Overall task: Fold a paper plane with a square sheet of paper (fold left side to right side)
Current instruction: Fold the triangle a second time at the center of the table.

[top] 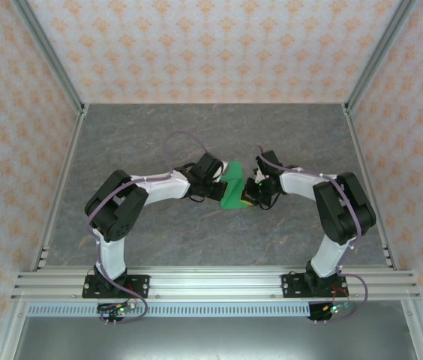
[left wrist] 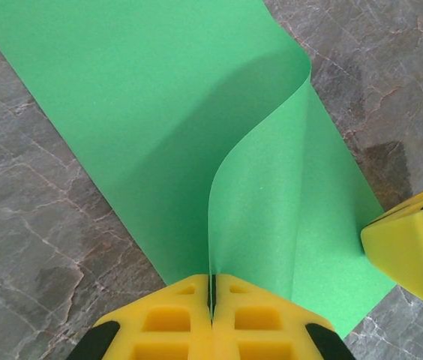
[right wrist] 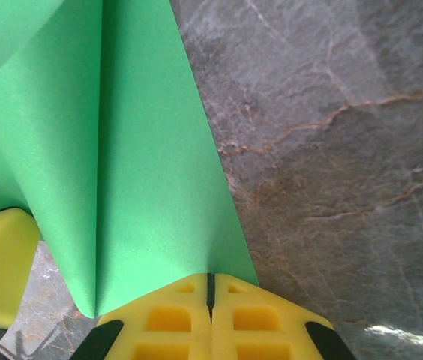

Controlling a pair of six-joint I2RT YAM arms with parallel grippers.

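Since the left gripper (left wrist: 211, 296) has its jaws pressed together on a lifted edge of the green sheet of paper (left wrist: 144, 112), that side curls up off the grey bench (left wrist: 31, 225) in a soft bend with no crease in it yet. The right gripper (right wrist: 211, 289) looks clamped shut on a nearby edge of the same sheet, and the two sit just beside each other in the middle of the bench. My take on doing this fold well: carry the lifted side over low and slow, and line the edges up before pressing anything down. Don't let the two grips pull away from each other, because paper this thin will probably wrinkle or tear. The rest of the sheet lies flat on the bench, so watch that it doesn't slide
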